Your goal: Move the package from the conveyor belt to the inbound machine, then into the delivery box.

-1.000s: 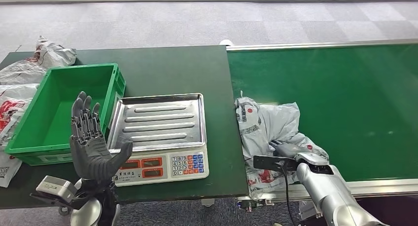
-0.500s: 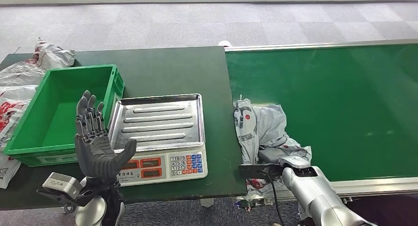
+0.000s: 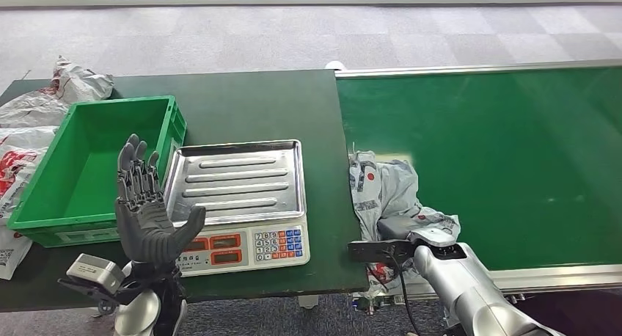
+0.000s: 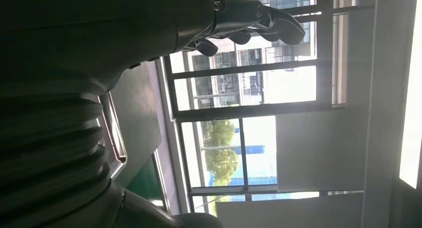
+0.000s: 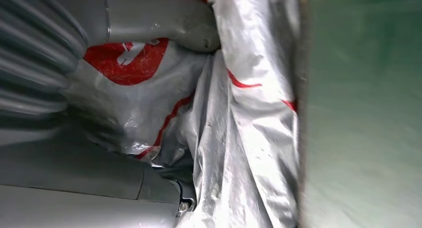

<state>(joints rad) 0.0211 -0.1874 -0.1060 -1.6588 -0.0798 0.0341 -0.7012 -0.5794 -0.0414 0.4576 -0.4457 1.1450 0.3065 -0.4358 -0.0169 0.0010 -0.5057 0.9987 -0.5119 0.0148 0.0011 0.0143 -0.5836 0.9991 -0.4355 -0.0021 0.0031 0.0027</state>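
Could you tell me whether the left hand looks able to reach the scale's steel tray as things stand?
Probably yes: the left hand is raised, open and empty, just beside the tray, with nothing between them.

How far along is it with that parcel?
Early on. The right hand grips the grey package at the conveyor belt's near end. The scale tray and green box hold nothing yet; both placements remain. The left hand is raised, open.
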